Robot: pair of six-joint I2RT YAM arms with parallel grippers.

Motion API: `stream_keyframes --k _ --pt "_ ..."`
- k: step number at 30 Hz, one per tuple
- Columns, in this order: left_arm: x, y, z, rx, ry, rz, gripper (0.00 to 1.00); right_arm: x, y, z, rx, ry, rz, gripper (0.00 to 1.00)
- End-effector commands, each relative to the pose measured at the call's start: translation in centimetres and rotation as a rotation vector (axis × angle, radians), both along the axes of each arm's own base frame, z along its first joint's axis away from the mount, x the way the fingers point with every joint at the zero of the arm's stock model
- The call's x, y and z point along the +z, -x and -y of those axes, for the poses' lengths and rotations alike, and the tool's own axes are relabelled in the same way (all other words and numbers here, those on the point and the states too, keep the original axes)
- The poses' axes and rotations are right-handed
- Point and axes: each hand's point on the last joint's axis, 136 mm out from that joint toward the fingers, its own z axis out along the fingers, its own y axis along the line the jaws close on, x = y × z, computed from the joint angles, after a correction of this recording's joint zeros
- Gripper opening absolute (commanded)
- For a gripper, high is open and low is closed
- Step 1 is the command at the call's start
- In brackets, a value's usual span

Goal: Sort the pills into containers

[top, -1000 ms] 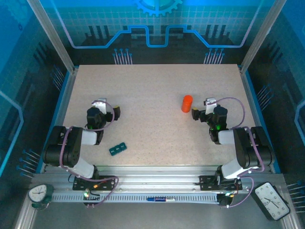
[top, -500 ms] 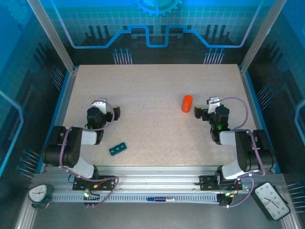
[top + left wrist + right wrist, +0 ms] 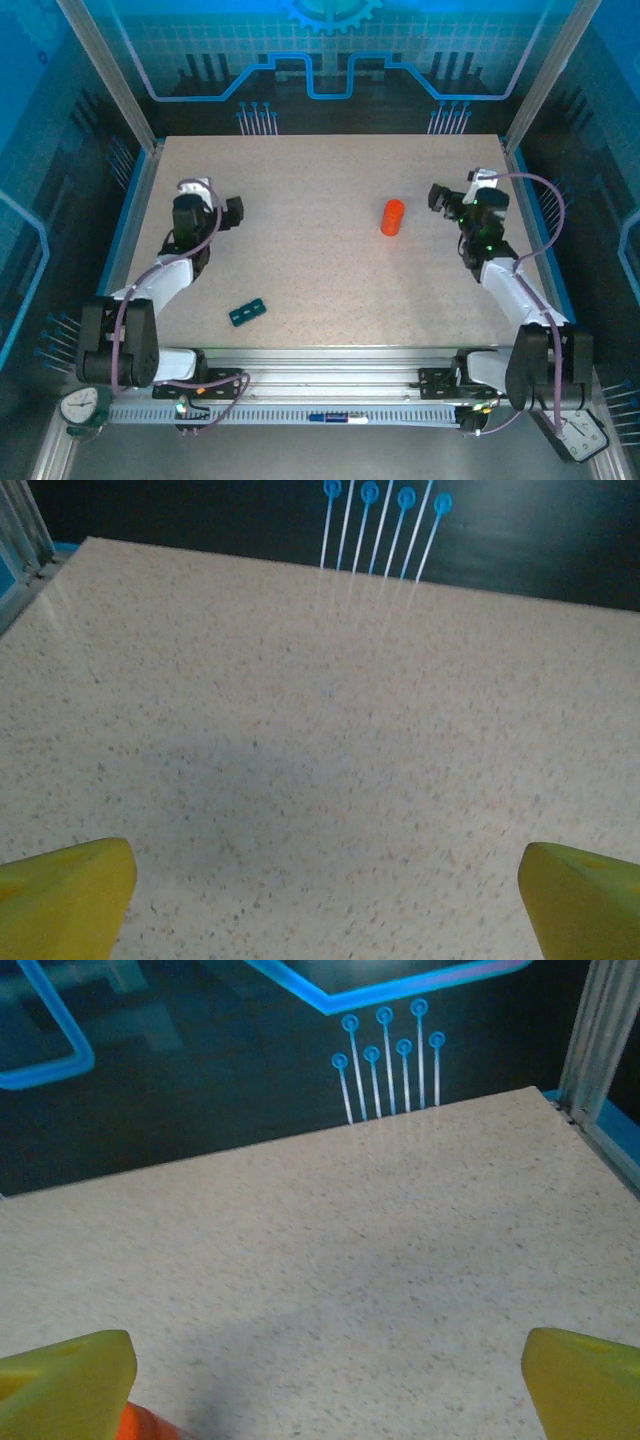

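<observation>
**Both arms poised with jaws apart; the pill box lies alone near the front edge**

Seen from overhead, a speckled beige table carries two small things. A dark-teal pill box, a short strip of lidded compartments, lies slightly askew near the front edge, left of centre. It is well apart from both grippers. An orange cylindrical bottle stands upright on the right half of the table, well away from the box.

The left arm is stretched forward along the table's left side. The left gripper points toward the back edge of the table, beyond the pill box and nowhere close to it. From its wrist camera, the yellow fingertips sit at the two lower corners, spread wide, with bare tabletop between them.

The right arm mirrors this on the right side. The right gripper sits near the bottle, on its right, not touching it, and faces the back edge of the table. Its wrist camera shows the yellow fingertips likewise wide apart and holding nothing. The bottle's orange top peeks in at the lower left, beside one fingertip.

The pills are probably inside the bottle. The right arm looks set to take the bottle, and the left could come back toward the box.
</observation>
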Motion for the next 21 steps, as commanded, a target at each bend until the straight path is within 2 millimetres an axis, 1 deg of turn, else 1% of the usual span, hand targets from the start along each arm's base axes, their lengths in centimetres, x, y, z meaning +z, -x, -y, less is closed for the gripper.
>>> stream_keyframes --k 1,3,5,8,11,13,17,21 --pt "0.0 2.0 -0.1 0.08 0.129 -0.157 0.99 -1.1 1.4 -2.5 0.124 -0.133 -0.119 1.0" --pt "0.4 2.9 0.3 0.098 0.18 -0.198 0.99 -0.5 1.7 -3.5 0.168 -0.177 -0.12 1.0" --pt "0.0 4.2 0.8 0.109 0.209 -0.258 0.99 -0.3 2.0 -4.6 0.209 -0.206 -0.134 1.0" --pt "-0.9 6.5 1.7 0.123 0.246 -0.335 0.99 -0.6 2.7 -6.2 0.249 -0.216 -0.175 1.0" --pt "-2.0 9.1 2.5 0.155 0.296 -0.399 0.99 -1.4 3.6 -8.4 0.305 -0.207 -0.221 1.0" --pt "-3.1 10.9 3.0 0.179 0.33 -0.449 0.99 -2.1 4.2 -9.7 0.333 -0.19 -0.258 1.0" --pt "-6.0 14.8 4.4 0.23 0.359 -0.567 0.99 -3.6 5.3 -12.2 0.379 -0.142 -0.305 0.99" --pt "-8.1 18.1 5.3 0.275 0.354 -0.625 0.99 -4.6 5.8 -13.1 0.382 -0.112 -0.333 0.99"
